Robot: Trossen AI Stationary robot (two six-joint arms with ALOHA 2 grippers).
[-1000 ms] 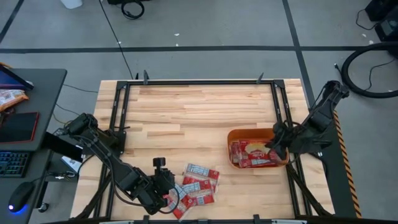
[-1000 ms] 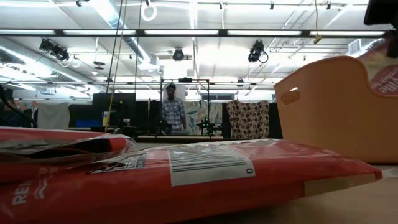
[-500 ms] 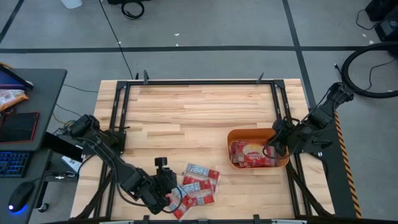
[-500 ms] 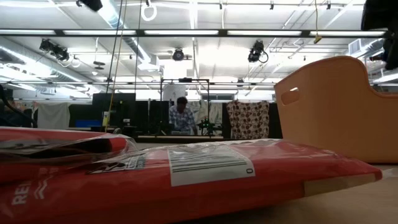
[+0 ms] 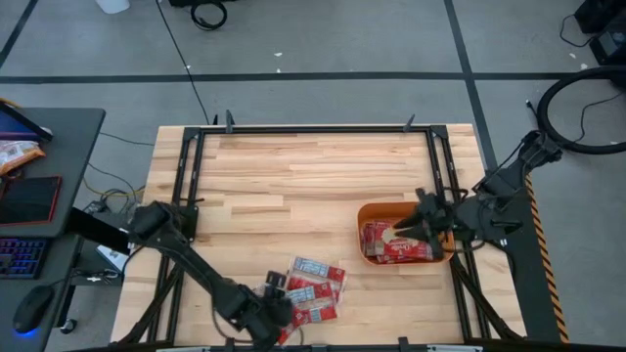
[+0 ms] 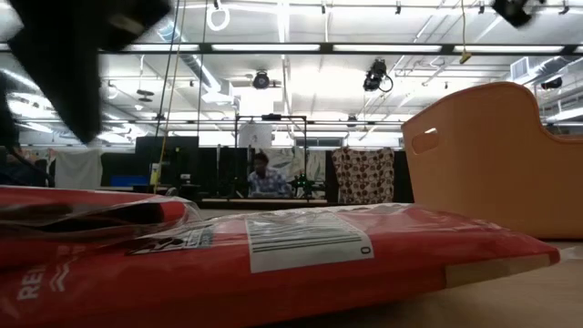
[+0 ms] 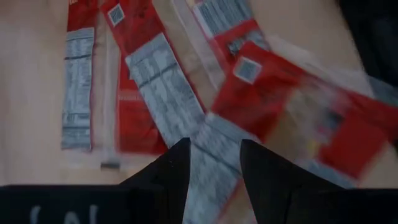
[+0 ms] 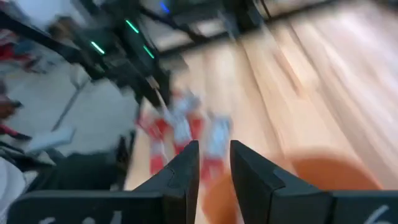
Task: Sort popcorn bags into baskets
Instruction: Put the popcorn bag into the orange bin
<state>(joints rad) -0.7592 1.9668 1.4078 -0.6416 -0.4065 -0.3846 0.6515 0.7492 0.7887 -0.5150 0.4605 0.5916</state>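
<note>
Wood table [image 5: 293,186]: popcorn bags [image 5: 311,289] under left end effector [image 7: 214,163], parted; right end effector [image 8: 214,163] parted above orange tub [image 5: 370,211].

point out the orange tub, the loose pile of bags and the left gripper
orange tub [image 5: 364,217], high view, bare rim on its left side
loose bags [image 5: 315,286], high view, middle of the pile
left gripper [image 7: 212,163], left wrist view, gap between its open jaws

Light wooden bench [image 5: 303,186] bordered by a black metal frame [image 5: 313,128]. Beside it, a dark desk [image 5: 44,166] carrying a keyboard [image 5: 22,260] and a mouse [image 5: 32,308]. Coiled black cable [image 5: 577,112] on the grey floor. A person [image 6: 263,179] sits in the background room.
</note>
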